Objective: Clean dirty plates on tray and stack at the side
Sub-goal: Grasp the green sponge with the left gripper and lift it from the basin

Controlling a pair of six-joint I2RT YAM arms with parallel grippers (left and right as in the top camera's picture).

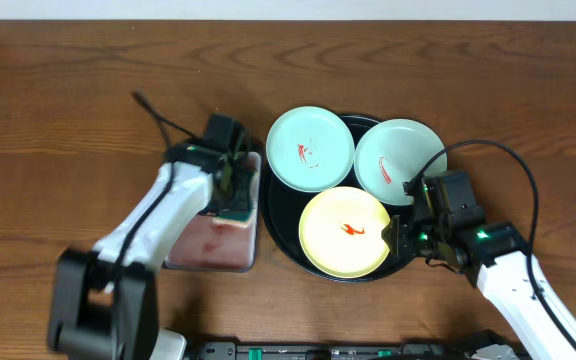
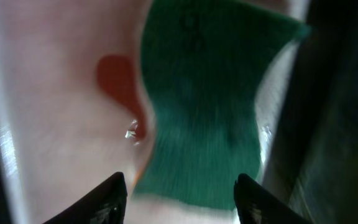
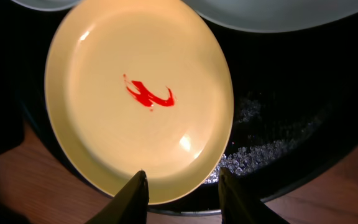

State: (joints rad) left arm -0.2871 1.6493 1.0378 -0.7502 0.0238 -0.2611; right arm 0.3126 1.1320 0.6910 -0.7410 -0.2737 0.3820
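Three red-smeared plates are laid on the black tray (image 1: 279,214): mint plate (image 1: 310,148) far-left, second mint plate (image 1: 400,160) far-right, yellow plate (image 1: 345,231) at the near edge.

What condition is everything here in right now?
Yellow plate: red smear.
Left mint plate: red smear.
Right mint plate: red smear.
Black tray: wet.
Silver tray: red-stained.
Sponge: lying in silver tray.
Left gripper: open over sponge.
Right gripper: open at yellow plate's edge.
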